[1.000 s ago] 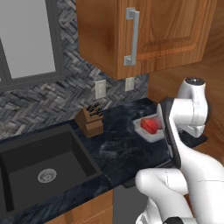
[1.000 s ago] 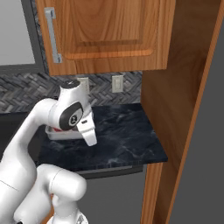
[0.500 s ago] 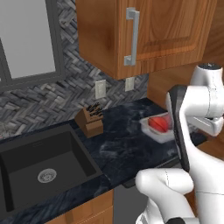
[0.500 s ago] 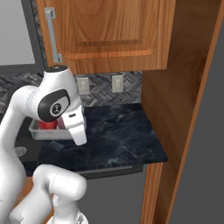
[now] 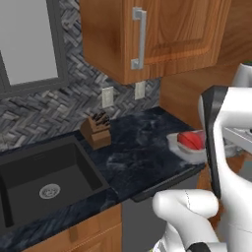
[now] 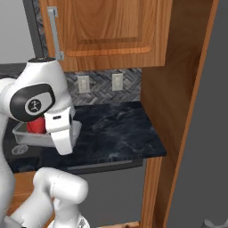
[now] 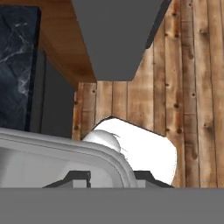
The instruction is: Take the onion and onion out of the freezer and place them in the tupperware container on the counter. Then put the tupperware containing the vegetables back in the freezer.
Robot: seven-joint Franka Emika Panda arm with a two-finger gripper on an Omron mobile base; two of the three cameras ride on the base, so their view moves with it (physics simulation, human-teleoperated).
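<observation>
Nearest the hand camera, the gripper (image 7: 107, 178) shows two dark fingertips, on either side of the pale rim of the tupperware container (image 7: 65, 153); the jaws appear clenched on that rim. The tray's far end is cut off at the left edge, and wooden floor lies below it.

In the left base view the tupperware container (image 5: 181, 147) hangs past the near right edge of the counter (image 5: 142, 147), its right half hidden behind the white arm. A red-orange onion (image 5: 191, 140) sits inside. Whether the maroon one is in there too cannot be told.

From the right base view the tray (image 6: 31, 137) is partly covered by the arm, with the red onion (image 6: 36, 126) peeking out.

Farther left on the counter stands a knife block (image 5: 97, 130), beside the sink (image 5: 44, 174). Beyond, wall outlets (image 5: 107, 96) sit under a wooden cabinet (image 5: 162, 29).
</observation>
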